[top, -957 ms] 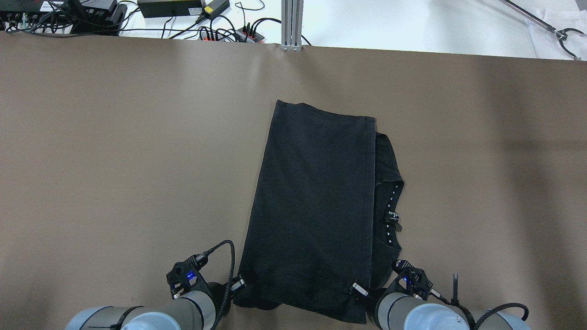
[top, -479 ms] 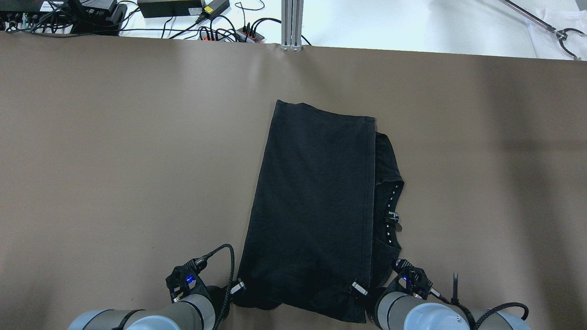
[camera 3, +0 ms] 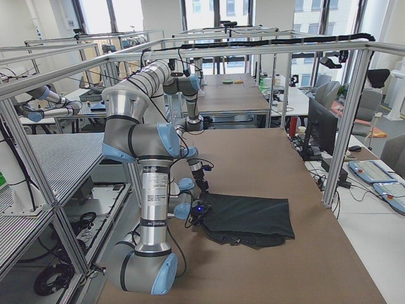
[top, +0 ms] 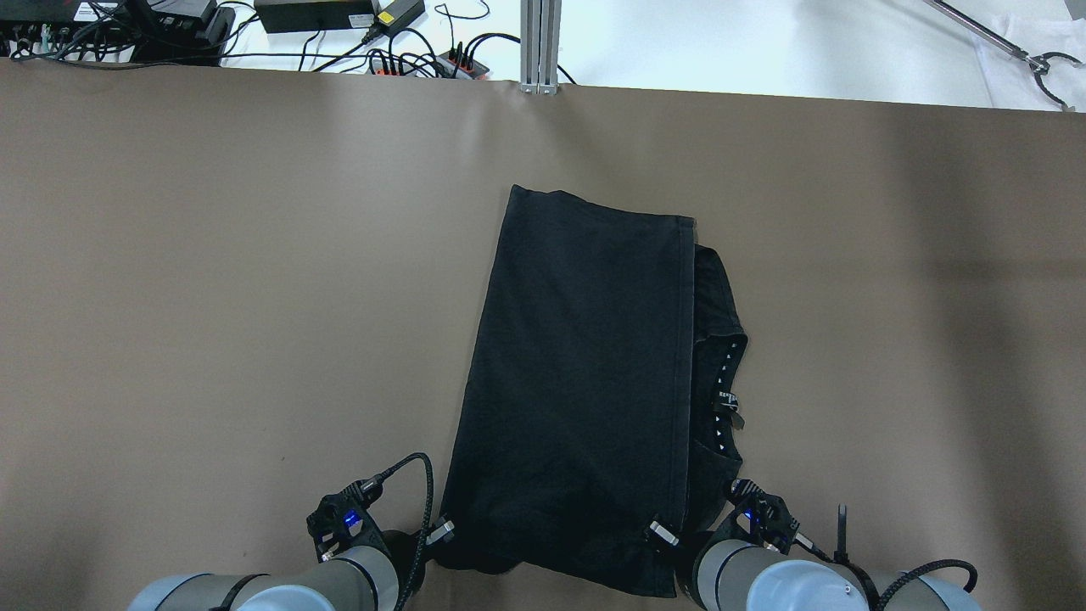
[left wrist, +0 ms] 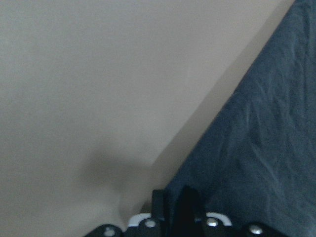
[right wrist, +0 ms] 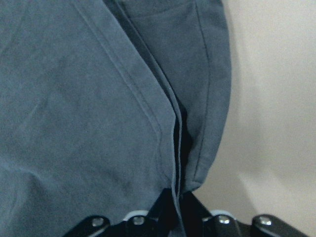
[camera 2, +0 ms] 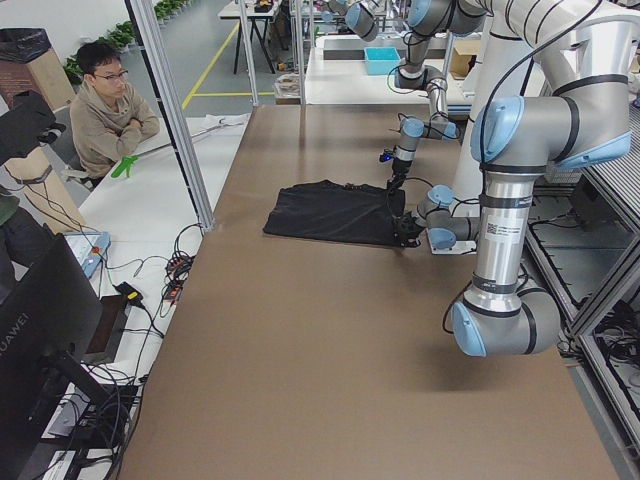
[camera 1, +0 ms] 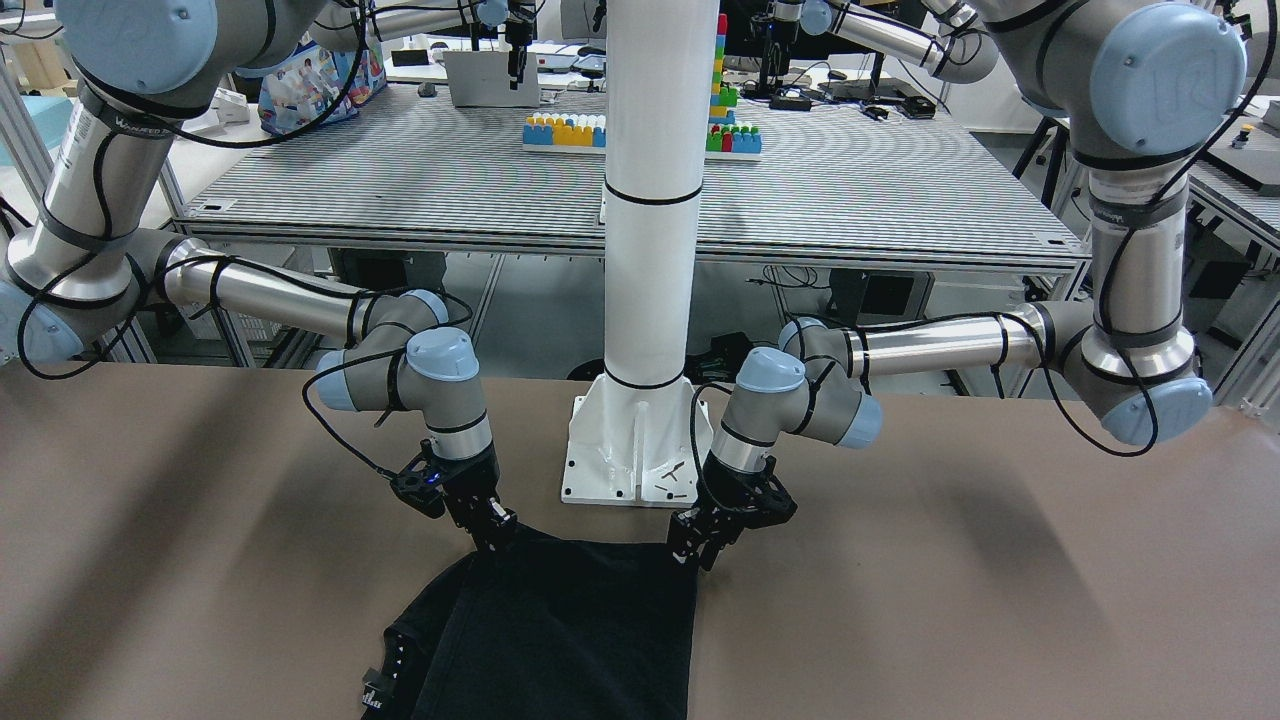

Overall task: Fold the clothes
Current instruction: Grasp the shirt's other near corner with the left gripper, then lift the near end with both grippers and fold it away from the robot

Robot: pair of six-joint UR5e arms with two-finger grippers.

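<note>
Brown matte surface (top: 212, 297), with cables and power bricks (top: 314, 13) beyond its far edge. A seated person (camera 2: 105, 110) is beyond that edge, toward the right end.

The plain black soft fabric garment (top: 577, 382) lies mid-surface, its long axis running away from the robot. Its near end is just in front of the white pillar base plate (camera 1: 635, 450). The top layer's hemmed edge runs down its right side, and a lower layer with a neck label (top: 728, 407) sticks out past that edge.

The left jaws are drawn narrow on the near left corner. The right jaws pinch the hem at the near right corner, with cloth caught between them in the wrist view.

Judgement: a near-to-far fold is in hand. Lift both corners together and level, keeping the cloth taut between them. Carry it low and lay the near end square on the far end.

Risk: the right jaws may hold only the top layer, so the lower one could drag or spill sideways.
</note>
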